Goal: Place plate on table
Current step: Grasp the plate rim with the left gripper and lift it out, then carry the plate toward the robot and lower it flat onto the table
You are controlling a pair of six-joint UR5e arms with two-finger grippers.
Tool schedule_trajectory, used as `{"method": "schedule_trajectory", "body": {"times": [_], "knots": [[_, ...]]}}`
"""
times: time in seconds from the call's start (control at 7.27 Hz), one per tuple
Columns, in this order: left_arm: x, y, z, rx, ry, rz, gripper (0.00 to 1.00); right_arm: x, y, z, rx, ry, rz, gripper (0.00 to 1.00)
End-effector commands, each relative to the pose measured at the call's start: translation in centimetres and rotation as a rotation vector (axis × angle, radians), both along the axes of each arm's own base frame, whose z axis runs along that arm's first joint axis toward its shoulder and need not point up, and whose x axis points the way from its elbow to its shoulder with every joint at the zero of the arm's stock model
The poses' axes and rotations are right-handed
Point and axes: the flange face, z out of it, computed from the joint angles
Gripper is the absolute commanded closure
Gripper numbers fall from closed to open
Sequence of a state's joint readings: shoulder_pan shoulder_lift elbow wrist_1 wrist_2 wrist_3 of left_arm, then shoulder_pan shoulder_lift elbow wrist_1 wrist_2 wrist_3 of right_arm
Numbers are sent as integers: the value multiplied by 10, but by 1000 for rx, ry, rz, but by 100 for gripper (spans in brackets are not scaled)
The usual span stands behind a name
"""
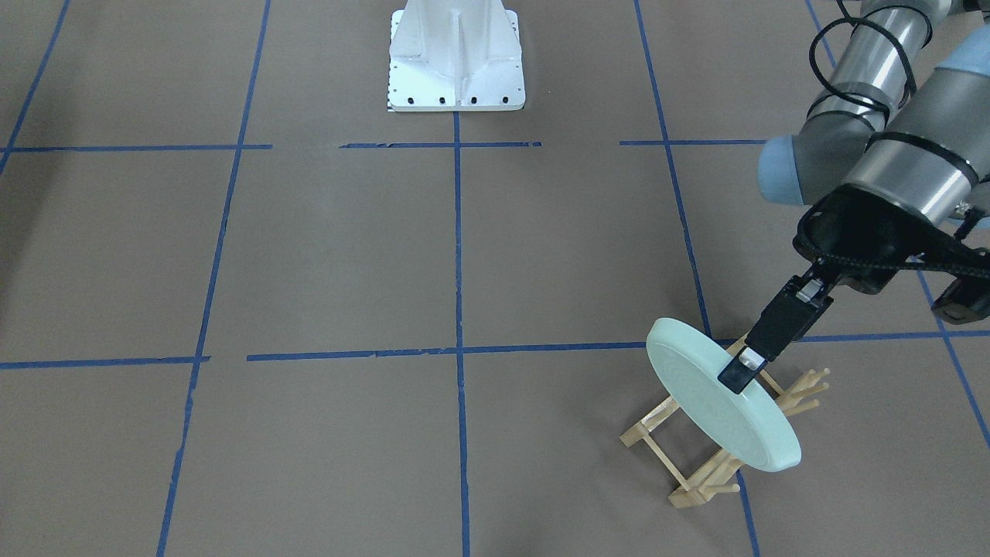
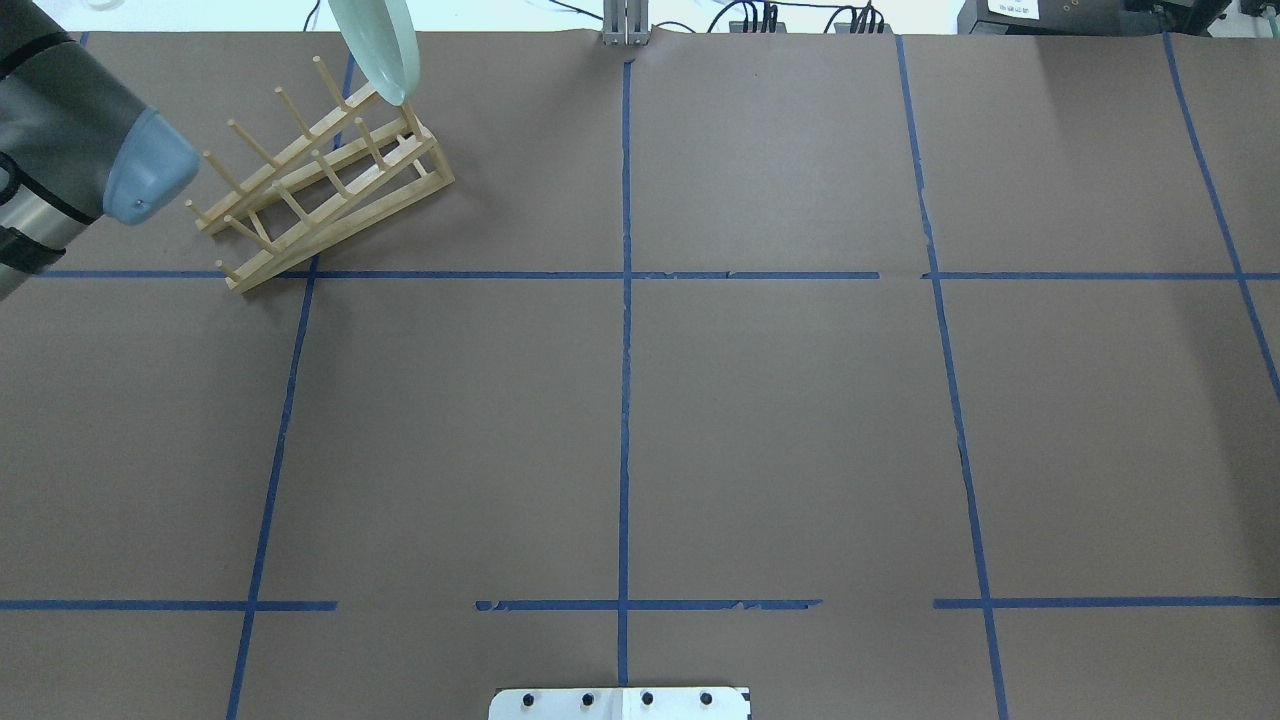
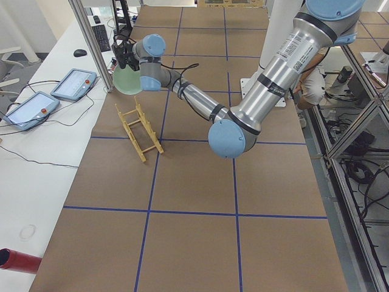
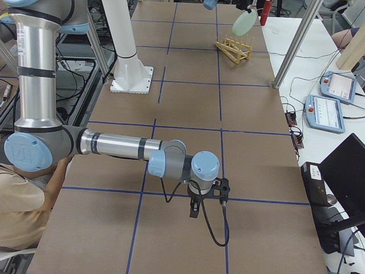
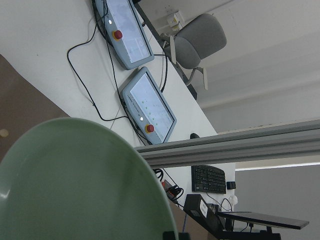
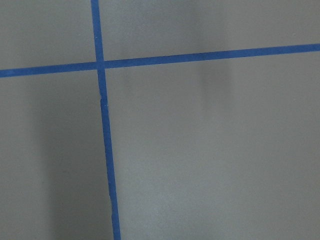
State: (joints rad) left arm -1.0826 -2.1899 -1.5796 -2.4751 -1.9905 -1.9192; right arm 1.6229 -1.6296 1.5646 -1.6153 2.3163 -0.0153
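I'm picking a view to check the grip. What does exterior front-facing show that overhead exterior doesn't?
Only front-facing: the left claw shut on the plate at its rim, the whole plate tilted over the wooden peg rack. Only overhead: cables past the table's far edge. Both: plate, rack, taped table, white robot base.

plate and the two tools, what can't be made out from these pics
- Plate: overhead view, the top edge cuts most of it off.
- Left tool: front view, its far finger is hidden behind the plate.
- Right tool: only in the right-side view, too small to tell open or shut.
- Rack: front view, the plate covers its middle, so contact is unclear.
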Motion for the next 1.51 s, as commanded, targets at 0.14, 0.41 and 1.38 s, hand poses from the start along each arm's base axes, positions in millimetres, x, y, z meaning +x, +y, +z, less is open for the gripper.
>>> {"method": "schedule_trajectory", "body": {"times": [0.14,0.41,1.38], "knots": [[116,53,-11,-297,-200,137,100,0,0,0,1,0,0,0],[202,91,-8,-464,-462,274,100,0,0,0,1,0,0,0],[371,146,56,-695,-842,516,4,0,1,0,-1,0,0,0]]}}
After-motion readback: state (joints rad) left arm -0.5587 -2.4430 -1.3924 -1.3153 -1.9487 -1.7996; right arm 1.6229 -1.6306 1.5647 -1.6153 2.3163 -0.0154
